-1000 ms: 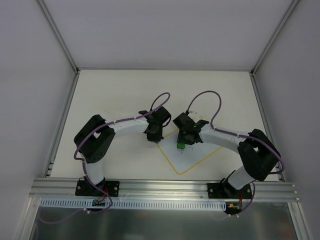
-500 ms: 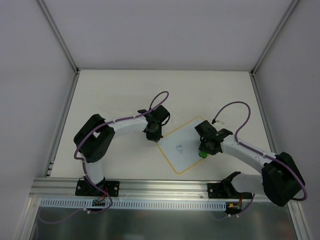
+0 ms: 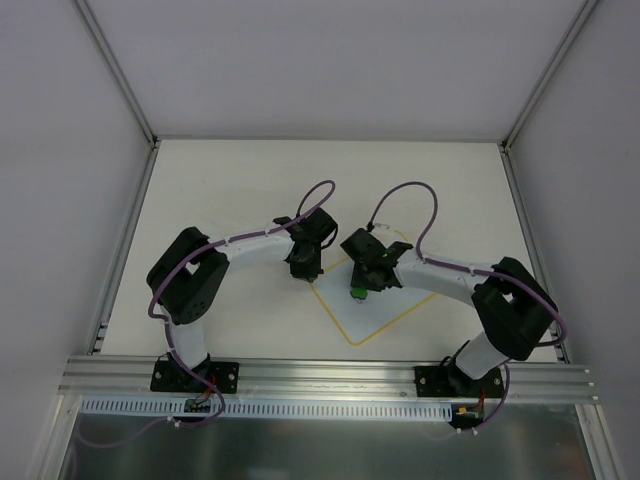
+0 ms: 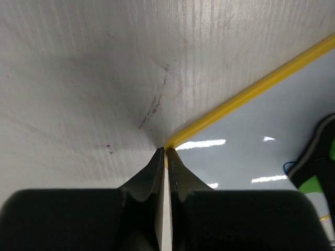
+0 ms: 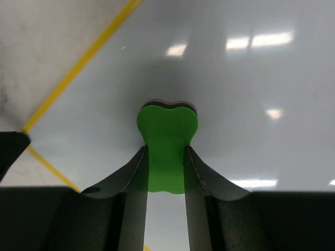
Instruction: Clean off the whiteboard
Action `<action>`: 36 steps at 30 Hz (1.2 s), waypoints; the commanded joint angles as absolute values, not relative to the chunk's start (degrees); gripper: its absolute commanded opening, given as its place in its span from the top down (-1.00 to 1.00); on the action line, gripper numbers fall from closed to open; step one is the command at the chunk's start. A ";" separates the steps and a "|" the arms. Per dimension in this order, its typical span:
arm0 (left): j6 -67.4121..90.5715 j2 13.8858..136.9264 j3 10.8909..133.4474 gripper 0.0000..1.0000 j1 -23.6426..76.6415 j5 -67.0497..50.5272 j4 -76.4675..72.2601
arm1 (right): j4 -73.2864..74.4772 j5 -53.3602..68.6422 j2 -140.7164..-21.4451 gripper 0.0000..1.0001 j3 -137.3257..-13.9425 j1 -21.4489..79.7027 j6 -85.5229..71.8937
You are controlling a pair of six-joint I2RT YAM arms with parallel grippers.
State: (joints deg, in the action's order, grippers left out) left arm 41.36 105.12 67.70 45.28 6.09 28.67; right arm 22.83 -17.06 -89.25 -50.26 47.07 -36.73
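Note:
The whiteboard, white with a yellow rim, lies turned like a diamond on the table between the arms. My right gripper is shut on the green eraser and holds it down on the board's surface, left of its middle. My left gripper is shut, with its tips at the board's left corner on the yellow rim. In the left wrist view the eraser shows at the right edge with a small blue mark beside it. A small mark shows just below the eraser in the top view.
The pale tabletop is walled by white panels on three sides. An aluminium rail runs along the near edge by the arm bases. Dark scuffs mark the table beside the board's corner.
The right gripper swung with the eraser out to the board's right side, uncovering a small mark, then came back left over that spot. The left gripper stayed at the corner.

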 commanded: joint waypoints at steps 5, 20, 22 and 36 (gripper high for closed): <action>41.75 106.70 67.41 1.00 45.09 5.62 29.27 | 19.77 -11.77 -97.03 0.99 -54.75 51.15 -37.62; 41.66 106.53 67.06 1.00 43.68 6.24 28.83 | 34.10 -23.38 -81.13 0.99 -43.07 44.83 -41.40; 41.57 106.52 67.24 1.00 43.68 6.15 28.83 | 34.01 -23.20 -79.11 0.99 -41.84 44.39 -41.48; 42.01 107.05 68.03 1.00 43.77 2.55 28.13 | 21.53 -12.13 -92.26 0.99 -49.12 53.34 -35.86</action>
State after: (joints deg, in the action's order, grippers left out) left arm 41.39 105.21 67.72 44.14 4.36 28.16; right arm 24.62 -17.78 -86.43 -47.62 49.98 -36.25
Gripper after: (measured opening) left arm 0.009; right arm 0.319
